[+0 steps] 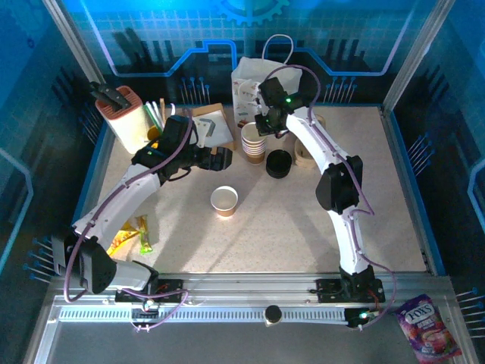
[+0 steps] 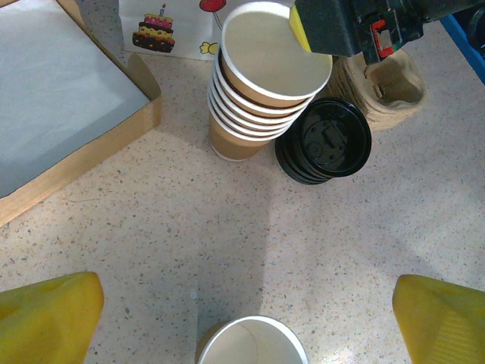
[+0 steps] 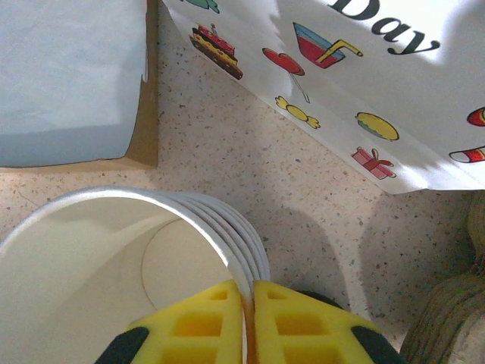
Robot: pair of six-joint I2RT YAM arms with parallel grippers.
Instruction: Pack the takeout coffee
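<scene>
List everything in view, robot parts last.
stacked cups: about six, tan, back centre
single cup: one, tan, table middle
lids: one stack, black, beside stacked cups
carrier: one stack, beige, beside lids
paper bag: one, white printed, back
box: one, brown, left of stack
holder: one, cream, back left
snack packets: at least two, yellow-green, near left
candy bag: one, purple, near right
left end effector: one, open, near single cup
right end effector: one, shut on stacked cups' top rim

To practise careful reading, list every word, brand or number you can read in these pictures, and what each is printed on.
"Day" - on the white paper bag, among party drawings; any words before it are cut off.
"FOX'S" - on the purple sweet packet.
Smaller print on that packet is too blurred to read.
</scene>
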